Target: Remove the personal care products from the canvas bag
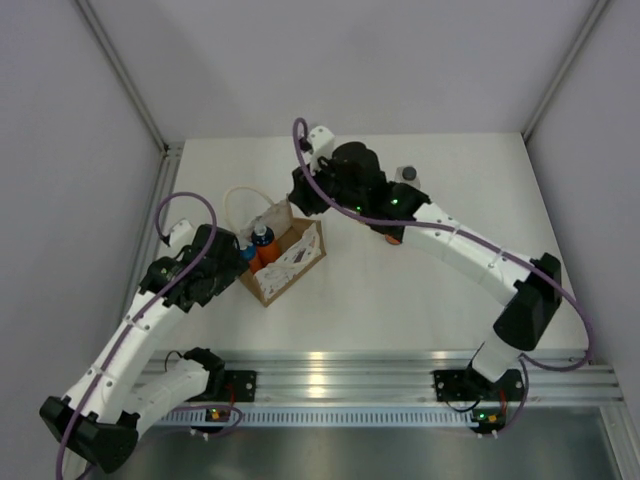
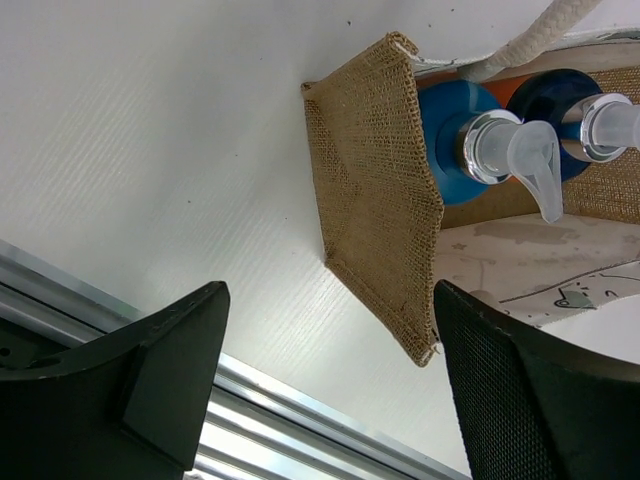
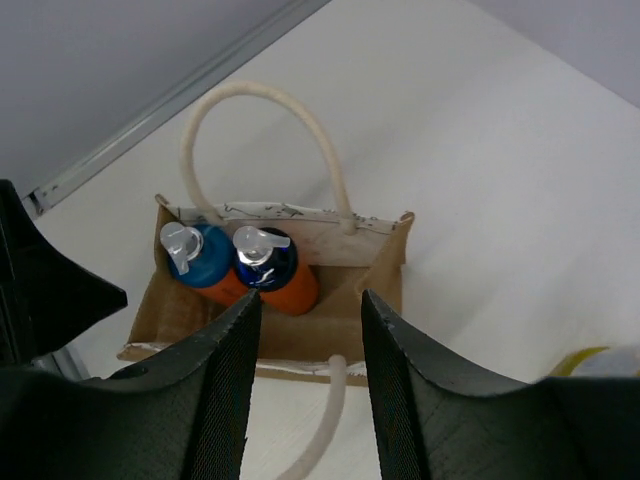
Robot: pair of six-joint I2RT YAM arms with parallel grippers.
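sitting in canvas bag (image 3: 385,278): two orange bottles (image 3: 287,288); left pincer (image 2: 328,300) beside.

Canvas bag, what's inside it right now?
Two orange pump bottles sit side by side at one end of the canvas bag: a light-blue-topped bottle and a dark-blue-topped bottle. Their bases and the floor beneath are hidden; fingers of the right gripper cover part of its nearer wall.

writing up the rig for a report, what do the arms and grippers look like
The left arm and right arm have white links with black joints. A thin purple cable loops along each. Small green lights glow on the right arm. The left gripper and right gripper each have two black wedge-shaped fingers; one left finger has a fine mesh texture.
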